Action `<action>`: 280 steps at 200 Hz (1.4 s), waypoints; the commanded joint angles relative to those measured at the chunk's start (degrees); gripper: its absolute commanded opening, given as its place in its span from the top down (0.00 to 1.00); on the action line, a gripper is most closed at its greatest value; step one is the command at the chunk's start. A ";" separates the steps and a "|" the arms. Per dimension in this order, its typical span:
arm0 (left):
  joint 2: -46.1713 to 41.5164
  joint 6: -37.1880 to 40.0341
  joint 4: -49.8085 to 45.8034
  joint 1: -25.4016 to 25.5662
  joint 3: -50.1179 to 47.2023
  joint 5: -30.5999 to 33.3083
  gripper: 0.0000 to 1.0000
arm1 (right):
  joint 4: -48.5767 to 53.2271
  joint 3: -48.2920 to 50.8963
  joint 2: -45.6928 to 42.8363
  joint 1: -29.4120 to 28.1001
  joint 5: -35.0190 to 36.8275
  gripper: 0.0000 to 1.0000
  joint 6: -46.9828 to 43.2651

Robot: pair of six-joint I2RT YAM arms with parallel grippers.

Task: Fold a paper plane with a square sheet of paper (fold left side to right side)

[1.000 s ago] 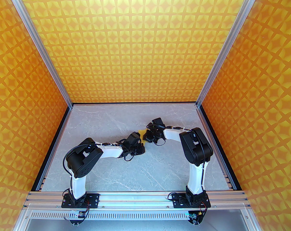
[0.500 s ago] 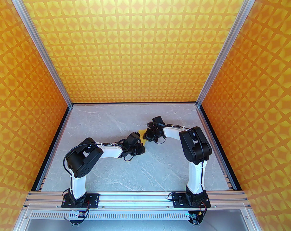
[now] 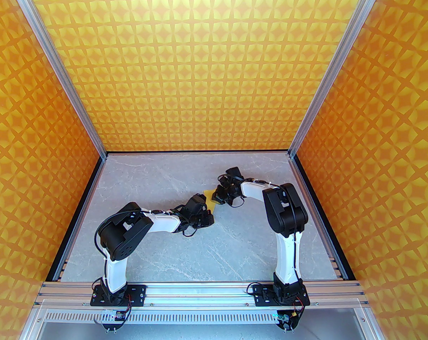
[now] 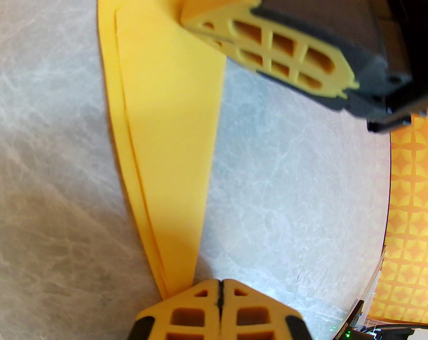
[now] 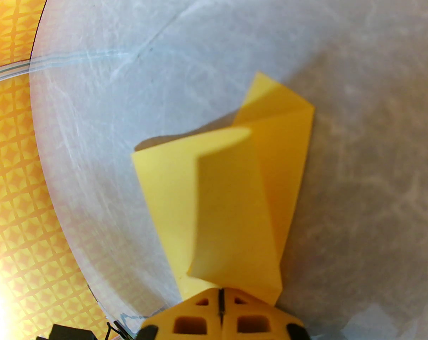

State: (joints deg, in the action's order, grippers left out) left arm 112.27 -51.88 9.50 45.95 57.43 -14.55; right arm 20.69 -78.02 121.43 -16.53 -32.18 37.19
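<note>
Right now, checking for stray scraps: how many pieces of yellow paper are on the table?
1: the folded yellow paper, spanning from the left fingers to the right fingers. Others could hide beneath the arms.

The paper plane (image 5: 235,197), plain yellow, partly folded in layers, lies on the table (image 5: 359,154), one flap curling up.

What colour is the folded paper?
The folded paper is plain bright yellow; right wrist view shows it best.

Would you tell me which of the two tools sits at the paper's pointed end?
The left tool, at the tapering tip of the yellow paper; the right tool is at its wider end.
</note>
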 commanded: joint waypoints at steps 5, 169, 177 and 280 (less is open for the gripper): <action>2.67 0.02 -8.01 0.88 -1.50 -4.15 1.00 | -3.89 -2.01 3.71 3.58 9.60 1.00 -0.63; -6.18 3.83 -12.08 -4.58 3.88 -4.09 1.00 | -7.92 6.89 -1.02 3.42 6.63 1.00 0.36; -5.89 4.14 -12.43 -5.00 5.51 -4.17 1.00 | -8.38 8.45 -2.05 2.87 6.61 1.00 0.47; 3.40 -1.02 -7.52 -3.68 13.87 -6.83 1.00 | -16.69 21.41 -9.35 -2.48 5.48 1.00 6.67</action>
State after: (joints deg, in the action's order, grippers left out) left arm 112.79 -51.46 1.61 41.28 69.41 -20.16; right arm 0.78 -58.61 111.42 -18.61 -27.00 42.44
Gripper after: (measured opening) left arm 0.059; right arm 0.040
